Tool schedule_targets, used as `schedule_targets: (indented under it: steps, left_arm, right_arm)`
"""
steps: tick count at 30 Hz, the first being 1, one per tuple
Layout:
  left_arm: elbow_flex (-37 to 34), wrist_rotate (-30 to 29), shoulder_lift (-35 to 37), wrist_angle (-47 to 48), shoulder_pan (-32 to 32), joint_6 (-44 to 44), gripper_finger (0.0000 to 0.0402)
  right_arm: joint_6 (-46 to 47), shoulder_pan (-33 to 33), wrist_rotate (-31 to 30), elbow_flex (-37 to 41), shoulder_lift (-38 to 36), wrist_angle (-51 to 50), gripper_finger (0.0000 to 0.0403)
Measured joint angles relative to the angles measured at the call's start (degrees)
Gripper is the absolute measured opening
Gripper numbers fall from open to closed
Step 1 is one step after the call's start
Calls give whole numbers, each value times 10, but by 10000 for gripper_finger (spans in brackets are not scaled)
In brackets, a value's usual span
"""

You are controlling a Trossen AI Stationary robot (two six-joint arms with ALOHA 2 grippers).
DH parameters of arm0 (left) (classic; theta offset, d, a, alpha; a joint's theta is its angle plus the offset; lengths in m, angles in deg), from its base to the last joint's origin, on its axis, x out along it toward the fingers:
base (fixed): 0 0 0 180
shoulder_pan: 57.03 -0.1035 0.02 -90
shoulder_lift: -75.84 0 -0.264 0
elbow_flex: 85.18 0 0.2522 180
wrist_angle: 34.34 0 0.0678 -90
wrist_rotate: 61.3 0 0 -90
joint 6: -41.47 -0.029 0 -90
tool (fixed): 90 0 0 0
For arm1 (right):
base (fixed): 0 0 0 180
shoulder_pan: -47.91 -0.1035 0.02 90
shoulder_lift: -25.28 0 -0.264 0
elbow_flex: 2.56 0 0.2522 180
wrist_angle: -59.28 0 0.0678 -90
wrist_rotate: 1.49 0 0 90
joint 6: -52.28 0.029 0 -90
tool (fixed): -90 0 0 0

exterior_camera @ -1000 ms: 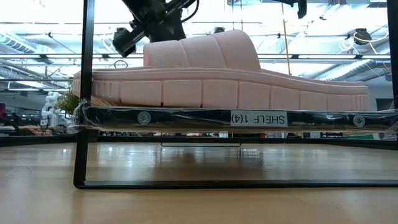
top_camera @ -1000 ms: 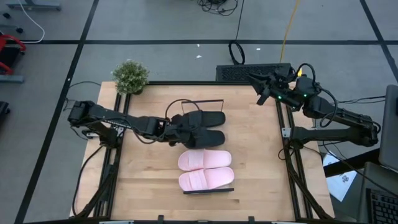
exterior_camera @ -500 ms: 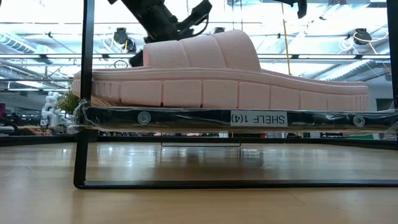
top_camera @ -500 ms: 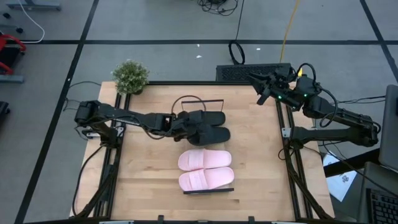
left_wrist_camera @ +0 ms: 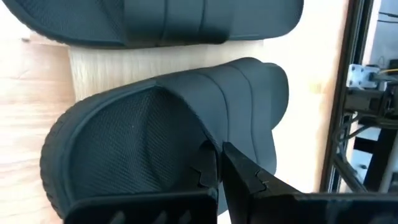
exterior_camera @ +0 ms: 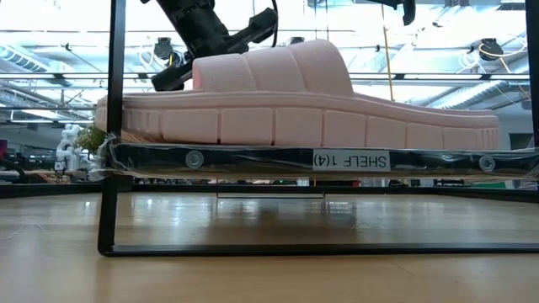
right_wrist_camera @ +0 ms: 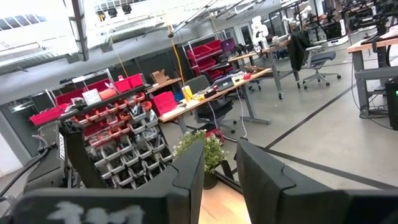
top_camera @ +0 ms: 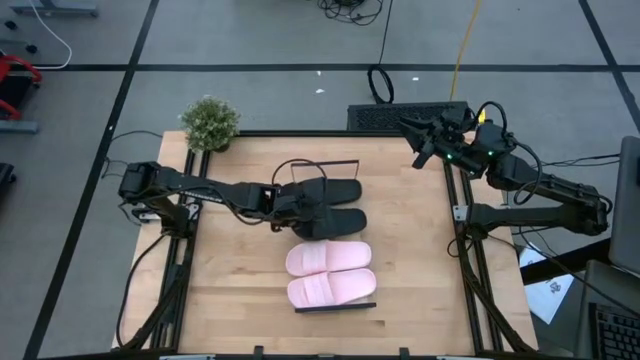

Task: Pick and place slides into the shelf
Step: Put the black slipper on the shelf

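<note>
Two black slides lie side by side on the shelf's far half, the farther one (top_camera: 330, 188) (left_wrist_camera: 155, 18) and the nearer one (top_camera: 335, 222) (left_wrist_camera: 155, 124). Two pale pink slides (top_camera: 330, 257) (top_camera: 332, 288) rest sole-down on the shelf's near half; the low view shows the nearest pink slide (exterior_camera: 278, 101) on the shelf's panel (exterior_camera: 253, 160). The shelf's near rail (top_camera: 335, 307) shows along their near edge. My left gripper (top_camera: 290, 207) (left_wrist_camera: 219, 165) is shut on the nearer black slide. My right gripper (top_camera: 413, 142) (right_wrist_camera: 221, 174) waits open above the table's far right corner. My left gripper pinches the nearer black slide by the edge of its wide strap (left_wrist_camera: 208, 140), one finger (left_wrist_camera: 205, 171) under the strap inside the foot opening, the other (left_wrist_camera: 249, 180) on top. It comes slanting down from the table's left, along the slide. Whether the sole is lifted clear cannot be told.
A small potted plant (top_camera: 210, 122) stands at the table's far left corner. Dark frame rails (top_camera: 470, 270) run along the table's left and right sides. Bare tabletop (top_camera: 410, 230) lies to the right of the shelf and to its left (top_camera: 230, 270).
My left gripper, holding the nearer black slide, moved down a little. The slide shifted with it beside the farther black slide. The pink slides and my right arm stayed still.
</note>
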Motion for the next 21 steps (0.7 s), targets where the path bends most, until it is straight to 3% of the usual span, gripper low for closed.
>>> schedule_targets:
  steps: [12, 21]
  left_arm:
    - [-1, 16, 0, 58, -16, -34, 0]
    - [-1, 22, 0, 47, -38, -73, 0]
  right_arm:
    - [0, 0, 0, 0, 0, 3, 86]
    - [3, 0, -1, 0, 0, 3, 86]
